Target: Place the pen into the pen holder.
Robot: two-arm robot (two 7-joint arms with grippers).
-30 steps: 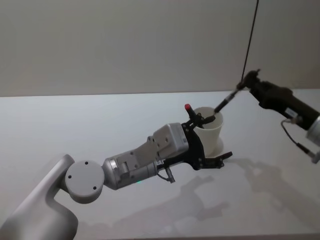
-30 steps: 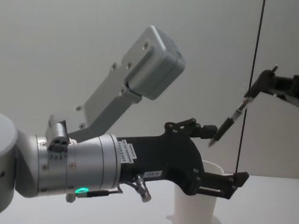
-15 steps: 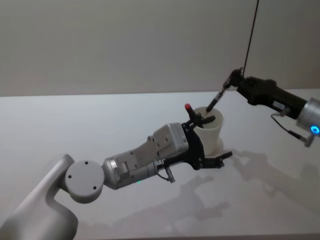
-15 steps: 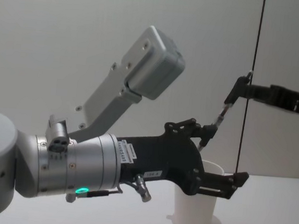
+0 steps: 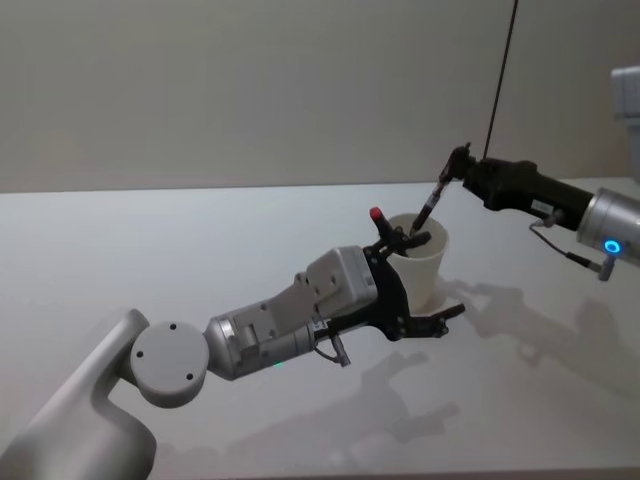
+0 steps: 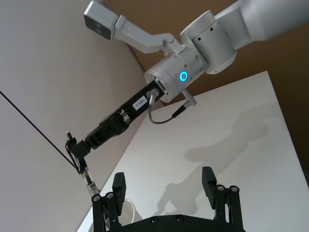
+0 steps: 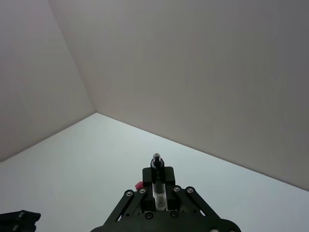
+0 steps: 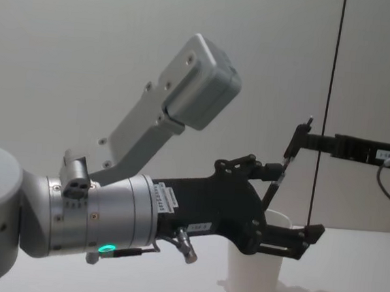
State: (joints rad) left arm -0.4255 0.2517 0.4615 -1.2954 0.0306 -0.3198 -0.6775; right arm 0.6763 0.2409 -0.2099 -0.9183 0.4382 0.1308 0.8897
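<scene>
The pen holder (image 5: 422, 268) is a white paper cup standing upright on the table, also seen from the side in the chest view (image 8: 255, 278). My left gripper (image 5: 445, 273) (image 8: 299, 199) is open, its fingers in front of the cup and not squeezing it. My right gripper (image 5: 459, 160) (image 8: 298, 136) hangs above and behind the cup, shut on the top of the dark pen (image 5: 430, 203) (image 8: 279, 172). The pen slants steeply down and its lower tip reaches the cup's mouth. The left wrist view shows the pen (image 6: 89, 182) beside a sliver of the cup's rim (image 6: 129, 209).
A thin black cable (image 5: 500, 80) (image 8: 330, 96) hangs straight down behind the cup, close to my right arm. A red knob (image 5: 376, 214) sits on my left gripper beside the rim. The white table (image 5: 150, 250) stretches wide on both sides, with a plain wall behind.
My right gripper has moved left toward the cup and tipped the pen more upright. The pen's tip has dropped from beside the rim into the cup's mouth. My left arm has stayed still.
</scene>
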